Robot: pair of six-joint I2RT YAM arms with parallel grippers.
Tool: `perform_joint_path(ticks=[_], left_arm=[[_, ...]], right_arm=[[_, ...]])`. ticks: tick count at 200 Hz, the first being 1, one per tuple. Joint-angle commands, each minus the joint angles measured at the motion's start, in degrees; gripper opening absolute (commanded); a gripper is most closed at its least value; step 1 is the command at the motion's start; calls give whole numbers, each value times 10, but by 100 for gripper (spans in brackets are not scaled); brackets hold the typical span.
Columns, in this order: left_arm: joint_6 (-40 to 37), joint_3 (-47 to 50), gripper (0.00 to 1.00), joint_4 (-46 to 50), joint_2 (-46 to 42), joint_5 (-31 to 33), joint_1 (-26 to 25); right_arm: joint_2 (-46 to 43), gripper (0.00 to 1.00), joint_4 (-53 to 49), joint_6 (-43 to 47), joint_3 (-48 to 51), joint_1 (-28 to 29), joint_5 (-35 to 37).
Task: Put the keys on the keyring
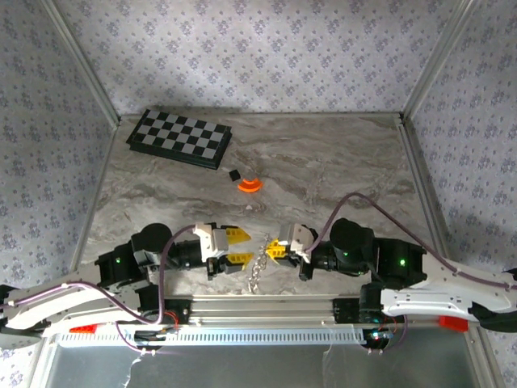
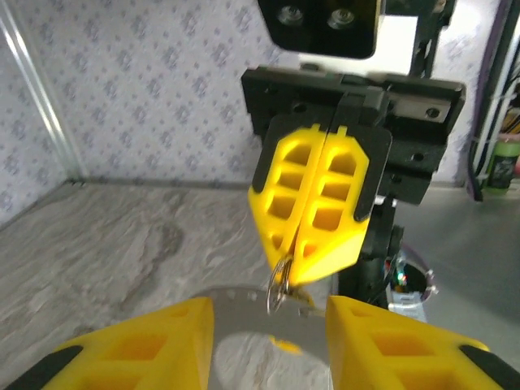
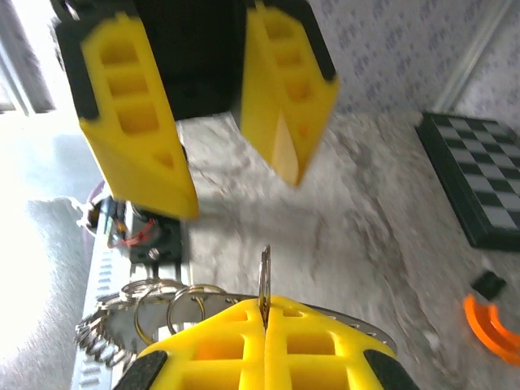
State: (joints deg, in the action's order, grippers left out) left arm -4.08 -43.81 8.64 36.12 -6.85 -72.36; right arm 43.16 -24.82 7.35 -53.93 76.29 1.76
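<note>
The silvery metal keyring (image 1: 257, 271), fringed with small thin metal pieces, hangs from the right claw high above the grey marbled worktop (image 1: 339, 162) near the arm bases, its pieces dangling below; the right claw (image 1: 275, 248) sits at the keyring's right side, yellow fingers pressed together and pinching one thin wire loop of it, seen edge-on in the right wrist view (image 3: 264, 276) and as a small ring in the left wrist view (image 2: 279, 286); the left claw (image 1: 238, 246) is just left of the keyring, fingers spread, gripping nothing; a tiny yellow-orange key (image 2: 284, 345) shows just under that loop, contact unclear; an orange round disc (image 1: 250, 185) and a small black cube (image 1: 234, 174) lie well beyond the keyring; the black-and-grey checkered board (image 1: 179, 137) lies farther still.
</note>
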Motion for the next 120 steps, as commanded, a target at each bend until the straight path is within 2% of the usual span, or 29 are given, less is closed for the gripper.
perform_joint_path(ticks=[1,18,50,120], left_arm=[[-37,-52,40,123,9,46,2],[-40,-70,40,148,26,35,2],[-41,-78,39,125,63,0,2],[-37,-75,33,55,130,-42,2]], right_arm=[[12,0,-122,29,-61,3,58],[27,0,-167,38,-84,2,62],[55,0,-209,55,-117,3,53],[95,0,-219,64,-139,-5,16]])
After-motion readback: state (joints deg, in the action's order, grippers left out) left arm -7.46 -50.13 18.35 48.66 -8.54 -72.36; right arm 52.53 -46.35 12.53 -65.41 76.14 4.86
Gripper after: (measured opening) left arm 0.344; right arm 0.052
